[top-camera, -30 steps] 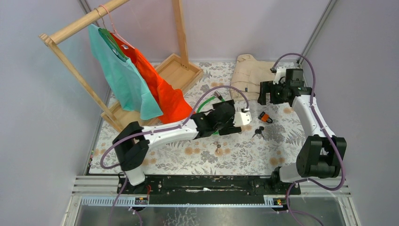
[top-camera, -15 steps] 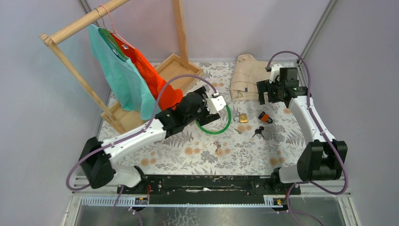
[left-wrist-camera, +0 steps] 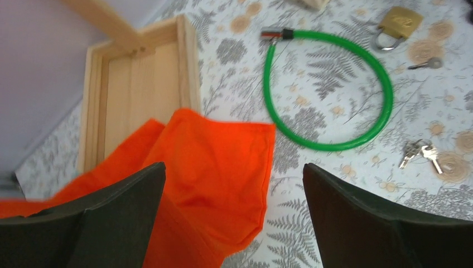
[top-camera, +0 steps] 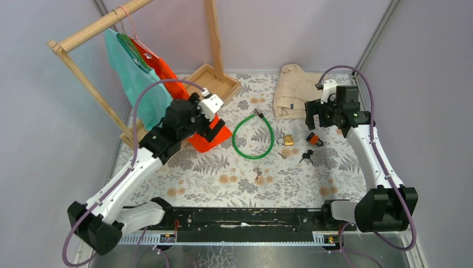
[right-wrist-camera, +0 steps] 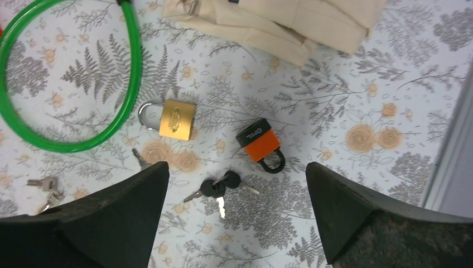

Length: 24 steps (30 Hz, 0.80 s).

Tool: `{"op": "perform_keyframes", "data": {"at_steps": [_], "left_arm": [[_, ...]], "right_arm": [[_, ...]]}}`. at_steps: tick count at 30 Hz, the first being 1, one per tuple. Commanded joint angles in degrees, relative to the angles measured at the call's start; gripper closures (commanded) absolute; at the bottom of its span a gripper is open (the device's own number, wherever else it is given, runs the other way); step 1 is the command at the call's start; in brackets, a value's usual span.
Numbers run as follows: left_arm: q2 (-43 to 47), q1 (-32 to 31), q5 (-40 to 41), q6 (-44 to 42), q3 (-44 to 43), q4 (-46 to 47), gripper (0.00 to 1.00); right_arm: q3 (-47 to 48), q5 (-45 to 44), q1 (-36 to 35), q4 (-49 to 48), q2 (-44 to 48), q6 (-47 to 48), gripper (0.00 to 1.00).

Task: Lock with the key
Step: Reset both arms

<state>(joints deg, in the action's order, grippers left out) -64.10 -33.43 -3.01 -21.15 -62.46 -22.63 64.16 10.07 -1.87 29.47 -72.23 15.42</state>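
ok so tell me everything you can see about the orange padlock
The orange padlock is small, with a glossy orange body, a black band with white lettering at one end and a dark shackle at the other that looks seated; whether it is locked I can't tell. It lies flat and askew on the floral tablecloth, touching nothing else. The black-headed keys lie close beside it, apart, and the brass padlock a little further off.
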Motion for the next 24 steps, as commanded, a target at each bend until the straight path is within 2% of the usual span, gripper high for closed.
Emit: {"op": "perform_keyframes", "data": {"at_steps": [1,3,6,12,16,20,24], "left_arm": [[7.1,7.1,-5.4,5.1,7.6,4.8,0.0],[10.1,9.7,-6.9,5.7,10.8,8.5,0.0],[10.6,12.5,-9.7,6.9,12.4,11.1,0.0],[8.4,17.1,-16.9,11.0,12.0,14.4,0.0],[8.2,22.8,-25.5,16.6,13.2,18.6,0.0],[8.4,23.4,-27.3,14.1,12.5,17.4,0.0],[9.2,23.4,-26.9,12.8,12.5,17.1,0.0]], "right_arm": [[4.3,4.2,-0.2,5.1,-1.6,-0.8,0.01],[5.8,4.9,-0.2,8.1,-3.1,-0.1,0.01],[4.0,6.8,-0.2,5.9,-1.1,2.2,0.01],[-2.7,6.9,-0.2,-7.0,5.9,-1.1,0.01],[-9.4,11.0,-0.2,-16.3,12.1,-5.6,0.01],[-12.1,10.0,-0.2,-18.2,16.7,-5.5,0.01],[-12.5,10.3,-0.2,-17.4,17.1,-4.7,0.01]]}}
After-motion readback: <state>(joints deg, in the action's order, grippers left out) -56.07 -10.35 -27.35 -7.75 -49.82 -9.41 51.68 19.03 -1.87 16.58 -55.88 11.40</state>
